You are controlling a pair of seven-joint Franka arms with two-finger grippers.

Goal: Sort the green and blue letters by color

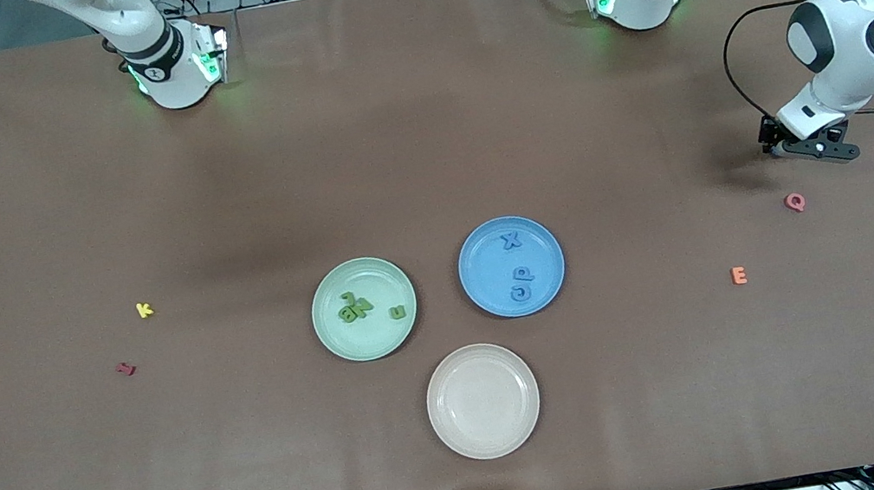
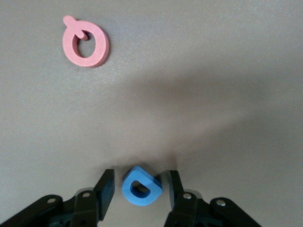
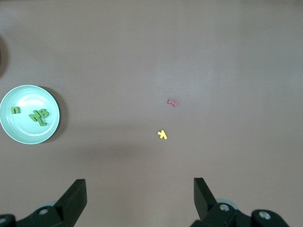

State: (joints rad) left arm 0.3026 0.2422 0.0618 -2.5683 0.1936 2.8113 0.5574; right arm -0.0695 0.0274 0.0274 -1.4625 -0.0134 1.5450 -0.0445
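Observation:
A blue D (image 2: 142,187) lies tilted on the table between the fingers of my left gripper (image 2: 141,179). A narrow gap shows on each side, so the gripper is open around it. That gripper (image 1: 776,143) is low over the table at the left arm's end and hides the D in the front view. Blue X (image 1: 512,241), P (image 1: 524,273) and G (image 1: 520,293) lie in the blue plate (image 1: 479,291). Several green letters (image 1: 356,306) lie in the green plate (image 1: 328,332). My right gripper (image 3: 139,198) hangs high, open and empty.
A pink Q (image 1: 795,202) lies close to the left gripper, an orange E (image 1: 739,275) nearer the camera. A yellow K (image 1: 144,310) and a dark red letter (image 1: 126,369) lie toward the right arm's end. A pale plate (image 1: 490,447) stands empty nearest the camera.

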